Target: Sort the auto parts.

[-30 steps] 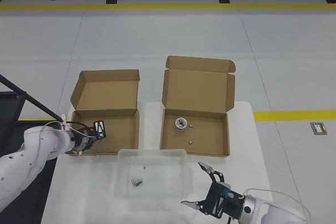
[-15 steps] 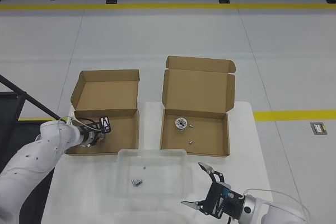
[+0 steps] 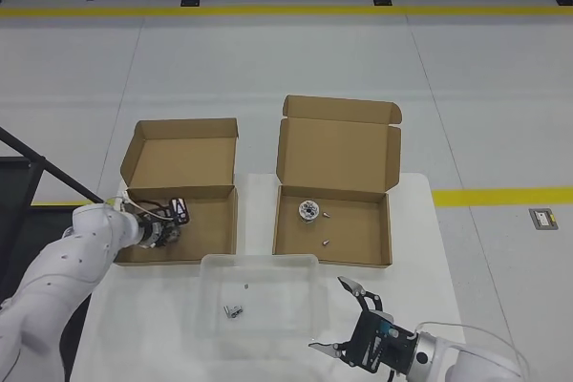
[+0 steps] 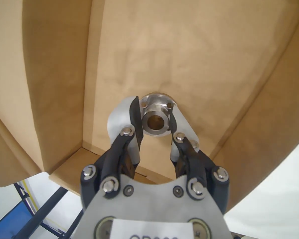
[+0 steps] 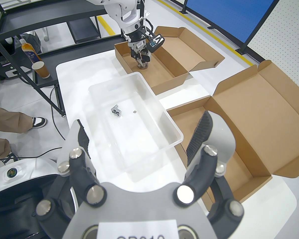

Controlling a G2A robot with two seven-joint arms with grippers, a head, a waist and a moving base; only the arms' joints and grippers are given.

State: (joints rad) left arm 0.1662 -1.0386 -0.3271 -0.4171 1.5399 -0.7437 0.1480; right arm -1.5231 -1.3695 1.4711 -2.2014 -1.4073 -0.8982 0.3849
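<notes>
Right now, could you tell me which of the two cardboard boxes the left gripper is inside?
The box nearer the left arm: the left gripper, opening around a metal hub, is inside it. The other box holds loose parts.

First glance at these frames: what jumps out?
The left gripper is opening around a shiny metal hub, low inside a cardboard box. The right gripper hangs open beside the clear bin, which holds a small metal bracket.
</notes>
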